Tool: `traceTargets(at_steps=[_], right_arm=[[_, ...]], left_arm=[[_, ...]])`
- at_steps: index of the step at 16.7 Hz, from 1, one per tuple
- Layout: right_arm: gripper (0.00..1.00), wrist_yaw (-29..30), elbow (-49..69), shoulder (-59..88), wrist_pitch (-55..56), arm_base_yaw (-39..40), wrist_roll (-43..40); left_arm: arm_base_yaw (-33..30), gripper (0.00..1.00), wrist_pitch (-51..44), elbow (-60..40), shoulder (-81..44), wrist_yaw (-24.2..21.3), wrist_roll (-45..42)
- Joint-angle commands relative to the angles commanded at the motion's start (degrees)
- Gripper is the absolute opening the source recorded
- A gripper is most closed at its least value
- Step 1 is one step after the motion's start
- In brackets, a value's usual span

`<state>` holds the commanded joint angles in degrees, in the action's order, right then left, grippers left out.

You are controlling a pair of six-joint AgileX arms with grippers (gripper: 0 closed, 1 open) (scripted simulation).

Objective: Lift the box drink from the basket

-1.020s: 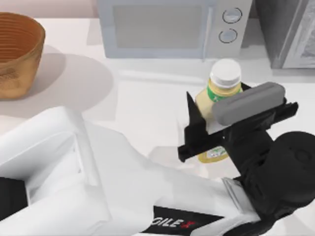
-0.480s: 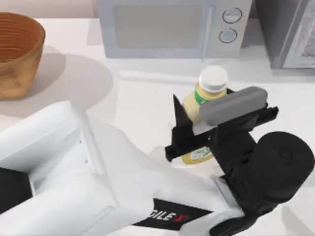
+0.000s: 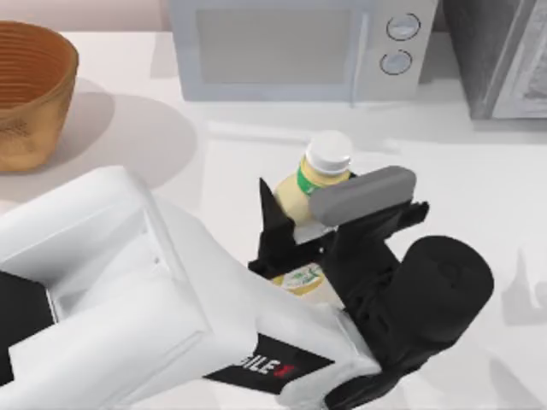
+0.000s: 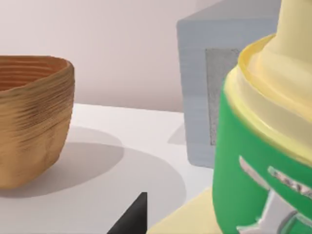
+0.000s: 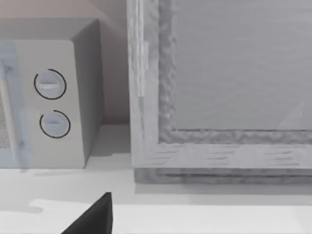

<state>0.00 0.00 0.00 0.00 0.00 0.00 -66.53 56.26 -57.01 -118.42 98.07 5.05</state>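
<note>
Drink sits pinched in my left gripper, held above the table's middle, well apart from the basket at far left; I judge the lift underway, needing only a steady hold.

Open white table lies between the basket at upper left and mid-frame, where the left gripper grips the box drink. The microwave blocks the top edge, a grey cabinet the upper right.
</note>
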Motion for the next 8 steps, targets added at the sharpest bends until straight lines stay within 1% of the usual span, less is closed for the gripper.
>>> traceTargets(at_steps=[8], right_arm=[[1.00,0.00,0.00,0.00,0.00,0.00,0.00]], left_arm=[[0.00,0.60,0.00,0.00,0.00,0.00,0.00]])
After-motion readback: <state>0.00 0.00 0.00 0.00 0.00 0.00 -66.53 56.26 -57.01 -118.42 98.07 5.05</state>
